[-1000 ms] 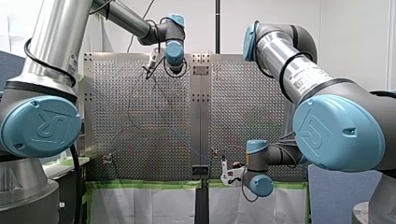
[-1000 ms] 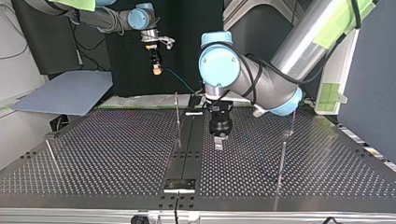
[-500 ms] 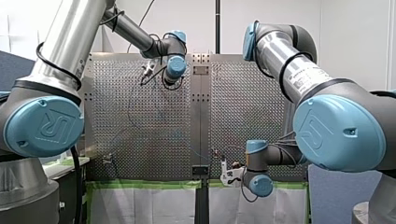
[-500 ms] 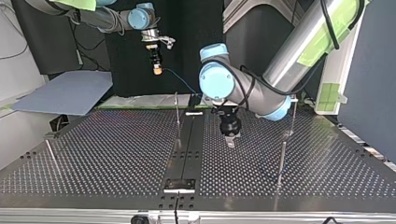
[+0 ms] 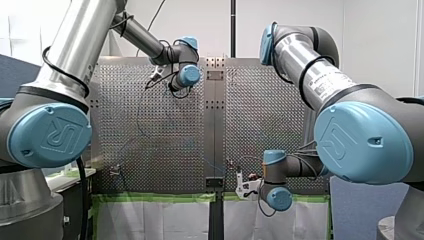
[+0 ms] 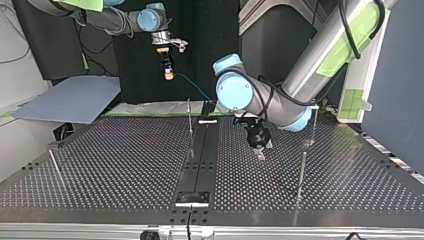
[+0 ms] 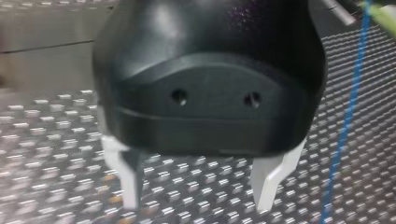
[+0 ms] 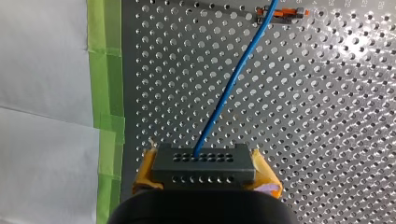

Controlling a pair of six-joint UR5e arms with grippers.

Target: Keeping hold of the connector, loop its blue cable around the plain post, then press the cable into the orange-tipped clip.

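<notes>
In the right wrist view my right gripper point(image 8: 204, 176) is shut on a grey connector point(image 8: 204, 161), with a yellow pad on each side of it. The blue cable point(image 8: 233, 84) runs from the connector over the perforated plate to an orange-tipped clip point(image 8: 281, 12). The top view shows that gripper point(image 6: 168, 75) raised above the table's far edge, the cable point(image 6: 192, 89) sloping down from it. A thin plain post point(image 6: 190, 121) stands just below. My left gripper point(image 7: 198, 205) is black with pale fingers point(image 7: 270, 179), open and empty, low over the plate point(image 6: 260, 154). The cable point(image 7: 348, 121) passes beside it.
More thin posts stand on the perforated table point(image 6: 100, 165): one at the top view's right point(image 6: 302, 172), one behind it point(image 6: 314, 125), one at the left point(image 6: 55, 167). A dark rail point(image 6: 199, 155) runs down the middle. Green tape point(image 8: 105, 70) lines the plate's edge.
My left arm has swung towards the top view's right and farther from its camera, tilting its gripper low over the plate. My right gripper holds the connector where it was.
</notes>
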